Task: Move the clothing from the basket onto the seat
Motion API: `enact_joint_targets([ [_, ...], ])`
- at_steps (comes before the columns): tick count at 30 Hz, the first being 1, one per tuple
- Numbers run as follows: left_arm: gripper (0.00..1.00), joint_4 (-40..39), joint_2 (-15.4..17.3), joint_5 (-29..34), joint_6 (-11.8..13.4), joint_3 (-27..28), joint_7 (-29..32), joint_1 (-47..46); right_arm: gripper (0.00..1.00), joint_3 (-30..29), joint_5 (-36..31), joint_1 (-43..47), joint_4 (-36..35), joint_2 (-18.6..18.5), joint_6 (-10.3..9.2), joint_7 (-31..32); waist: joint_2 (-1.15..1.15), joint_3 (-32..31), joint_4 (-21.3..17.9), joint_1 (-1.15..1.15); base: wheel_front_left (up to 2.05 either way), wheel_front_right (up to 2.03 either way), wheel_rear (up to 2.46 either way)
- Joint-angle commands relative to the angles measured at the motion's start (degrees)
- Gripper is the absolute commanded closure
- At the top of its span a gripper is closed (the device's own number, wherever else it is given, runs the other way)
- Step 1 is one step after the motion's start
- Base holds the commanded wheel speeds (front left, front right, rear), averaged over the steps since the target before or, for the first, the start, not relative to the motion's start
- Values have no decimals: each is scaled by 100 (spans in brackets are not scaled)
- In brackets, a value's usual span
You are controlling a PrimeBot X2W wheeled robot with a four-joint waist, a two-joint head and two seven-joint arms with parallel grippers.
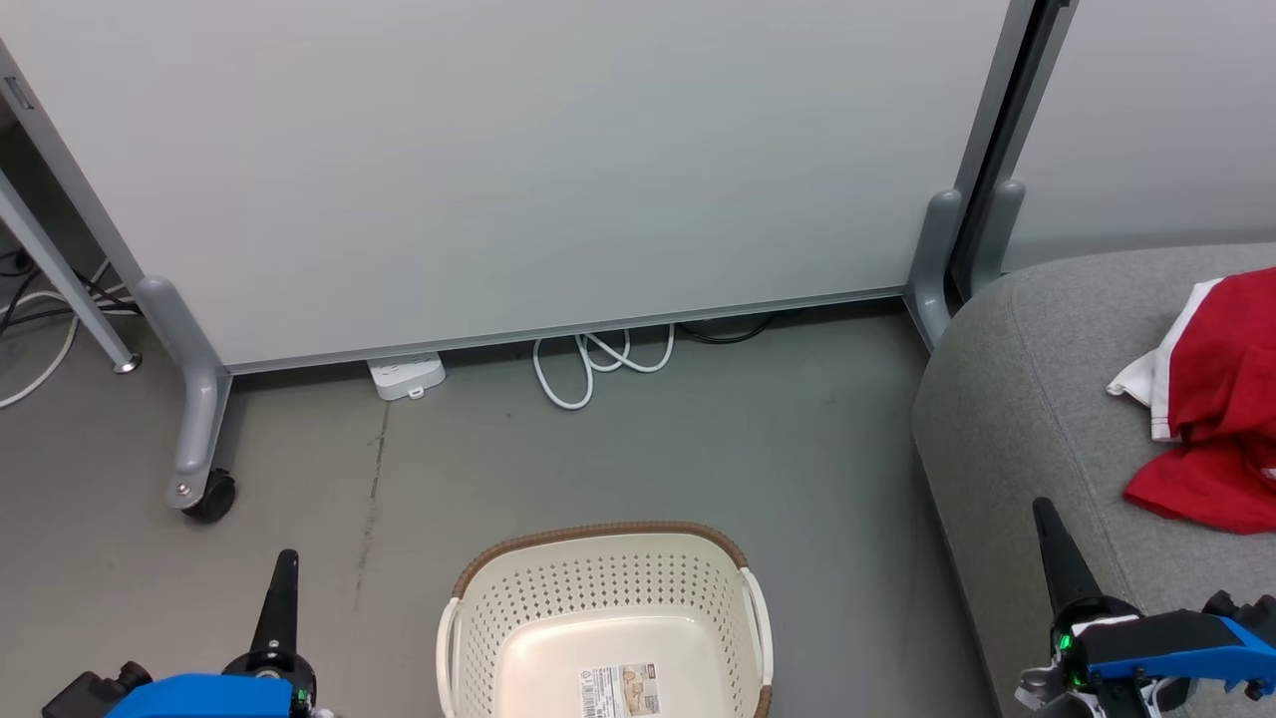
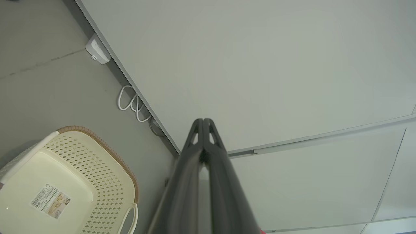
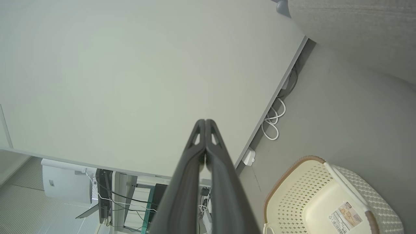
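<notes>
Lower left of the head view: left hand [image 1: 287,560], fingers pressed shut on nothing, pointing up the frame above the grey floor [image 1: 698,469]. Lower right: right hand [image 1: 1043,507], likewise closed and gripping nothing, tip seen against the near edge of the seat [image 1: 1007,399]. Between the two, at bottom centre, the basket [image 1: 598,532] standing on the floor, well apart from both hands, its bare bottom carrying a printed label [image 1: 620,690]. At the right edge, the clothing [image 1: 1221,419]: crumpled red cloth with white trim, lying on the seat, partly cut off by the frame. Across the upper frame, a pale panel [image 1: 498,170] on grey legs, one caster [image 1: 211,496] at left. Under its lower edge, a white power strip [image 1: 406,375] and a looped white cable [image 1: 598,364].
</notes>
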Motion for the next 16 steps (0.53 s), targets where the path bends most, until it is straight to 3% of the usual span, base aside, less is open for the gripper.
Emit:
enact_joint_targets([
  [1,100,-87,18,-127,-23,55,40,-117,100,-14,174,-107,-6,-10,-4,13,0,1,-4,0,0,0,0],
  [16,100,-260,10,-765,-28,207,230,-119,100,-46,963,-202,49,-10,-6,51,0,10,-50,0,0,0,0],
])
